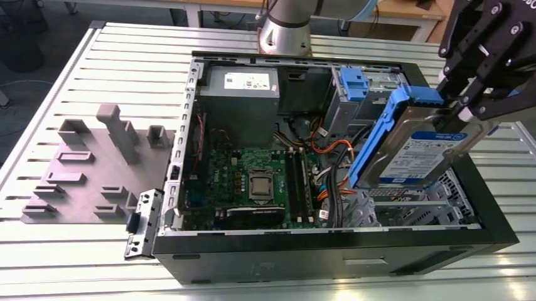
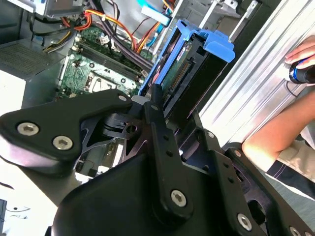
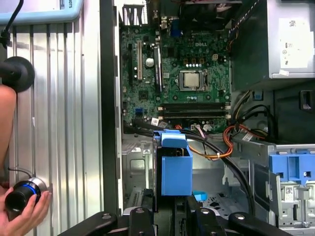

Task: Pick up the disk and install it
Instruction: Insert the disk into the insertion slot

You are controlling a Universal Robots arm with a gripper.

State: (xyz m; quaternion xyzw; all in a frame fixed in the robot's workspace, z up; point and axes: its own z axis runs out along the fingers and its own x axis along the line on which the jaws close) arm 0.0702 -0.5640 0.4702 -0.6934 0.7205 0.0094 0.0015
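A lab: slotted metal table [image 1: 134, 69], opened computer case [image 1: 335, 254].

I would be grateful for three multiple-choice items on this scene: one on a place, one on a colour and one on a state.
1. Where is the disk? A. Lying on a shelf. B. Held up over the open computer case. C. Packed in a cardboard box.
2. What colour are the disk's carrier rails? A. Red. B. Yellow. C. Blue.
3. How do the gripper's jaws stand? A. Shut on the disk. B. Open, clear of the disk. C. Shut on nothing.
Key: 1 B, it hangs tilted above the case; 2 C, blue plastic edges it in the exterior view; 3 A, the jaws clamp its upper end while it hangs unsupported.
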